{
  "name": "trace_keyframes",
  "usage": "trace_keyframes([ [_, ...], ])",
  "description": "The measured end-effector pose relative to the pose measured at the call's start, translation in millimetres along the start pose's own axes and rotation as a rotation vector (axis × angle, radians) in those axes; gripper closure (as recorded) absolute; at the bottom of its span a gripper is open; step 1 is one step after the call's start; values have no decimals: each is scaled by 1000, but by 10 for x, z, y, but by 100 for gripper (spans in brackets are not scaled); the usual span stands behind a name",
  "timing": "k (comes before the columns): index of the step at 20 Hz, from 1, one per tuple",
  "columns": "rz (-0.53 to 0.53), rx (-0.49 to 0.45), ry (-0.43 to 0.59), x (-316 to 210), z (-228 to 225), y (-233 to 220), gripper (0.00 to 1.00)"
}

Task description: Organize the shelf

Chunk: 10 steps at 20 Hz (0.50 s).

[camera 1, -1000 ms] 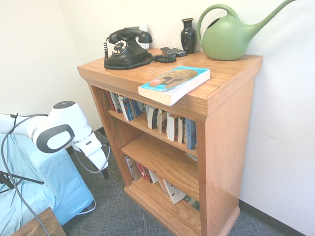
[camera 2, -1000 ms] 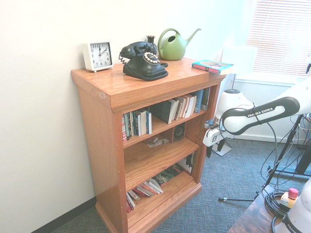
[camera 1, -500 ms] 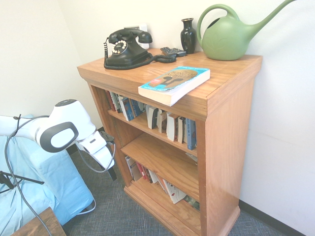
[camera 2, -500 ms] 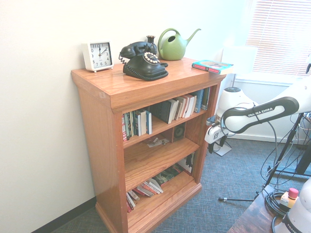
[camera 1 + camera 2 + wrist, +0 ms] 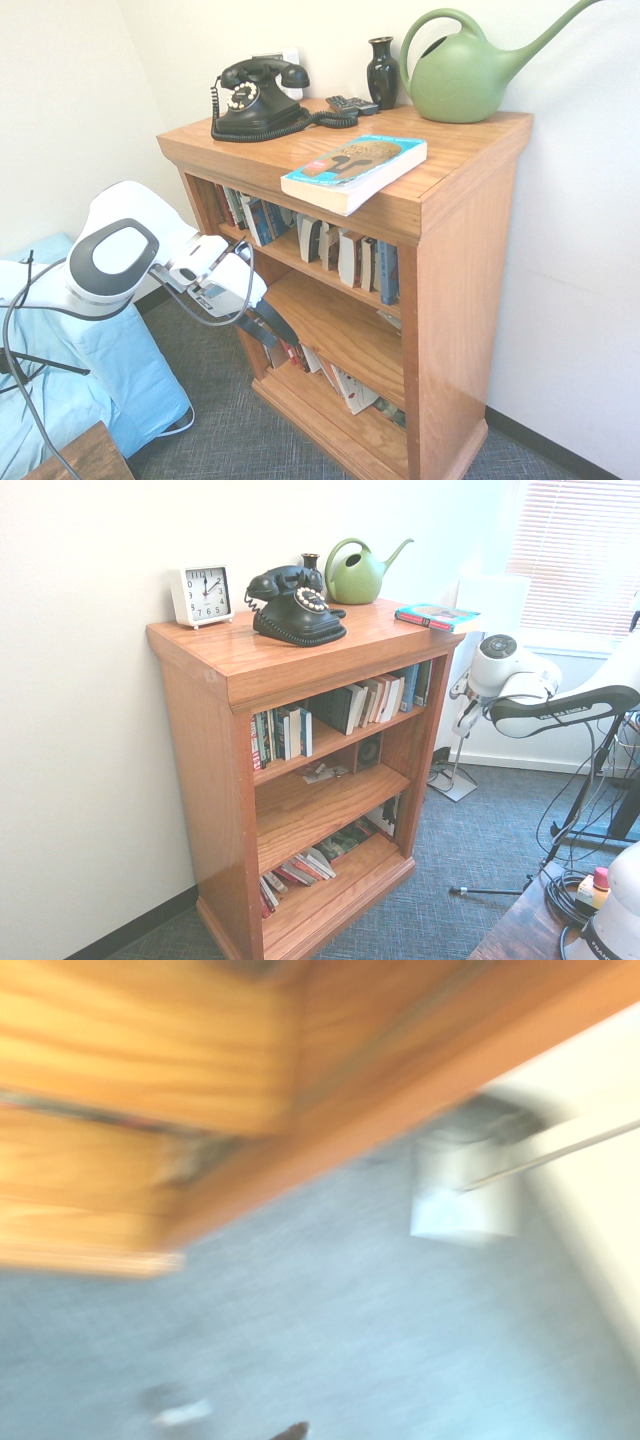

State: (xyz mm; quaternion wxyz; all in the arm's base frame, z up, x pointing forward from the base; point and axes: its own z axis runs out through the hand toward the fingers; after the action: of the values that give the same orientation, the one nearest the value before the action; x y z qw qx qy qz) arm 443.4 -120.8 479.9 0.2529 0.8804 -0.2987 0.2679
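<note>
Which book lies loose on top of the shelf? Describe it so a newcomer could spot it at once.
Start at the shelf of honey-orange wood and look along its top. Near the front edge, ahead of the green watering can, lies a book. It is the only book lying flat, turquoise-covered, partly overhanging the edge, while the others stand on the tiers.

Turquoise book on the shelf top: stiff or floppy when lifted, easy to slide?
The book looks like a thick paperback, so probably fairly stiff, with a slightly bendy cover. It lies flat, a corner past the shelf edge; it likely slides easily on the smooth wood.
</note>
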Motion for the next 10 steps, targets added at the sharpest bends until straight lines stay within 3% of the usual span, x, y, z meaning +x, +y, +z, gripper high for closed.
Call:
trace_keyframes([
  [10,-174,-169,414,290,-436,425,0],
])
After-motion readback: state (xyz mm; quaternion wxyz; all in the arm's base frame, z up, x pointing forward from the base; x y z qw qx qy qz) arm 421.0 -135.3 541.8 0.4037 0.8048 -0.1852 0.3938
